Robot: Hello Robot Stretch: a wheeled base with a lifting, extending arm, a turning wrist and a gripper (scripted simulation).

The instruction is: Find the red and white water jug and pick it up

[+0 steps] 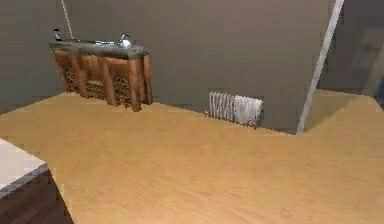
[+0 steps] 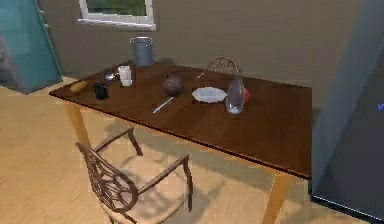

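Closest in, at the arm side view's bottom edge, a brown wooden chair with a round spoked back (image 2: 112, 180) is seen, drawn up just beside a long dark brown wooden table (image 2: 270, 130). Now the tabletop is scanned. The red and white water jug (image 2: 236, 97) is spotted standing upright near the middle of the table, just right of a flat white plate (image 2: 209, 95); any print on the jug is too small to be read. Behind the plate the round spoked back of another chair is made out. Left of the plate a small dark round object (image 2: 172, 85) is noted, and a slim silver utensil (image 2: 163, 104) is laid in front of it. Further left, a white mug (image 2: 125, 75) and a small black cup (image 2: 101, 91) are placed near each other, and a grey metal pot (image 2: 142, 50) is set at the table's far edge, under a white-framed window (image 2: 117, 10).

Over in the forward view, a white-topped counter corner (image 1: 15, 165) is caught at the bottom left. A light wooden floor (image 1: 200, 160) is spread beyond it. Against the far wall, a carved brown wooden sideboard with a grey top (image 1: 105, 75) is stood, and a white ribbed radiator (image 1: 235, 107) is mounted to its right.

The state of the gripper cannot be told.
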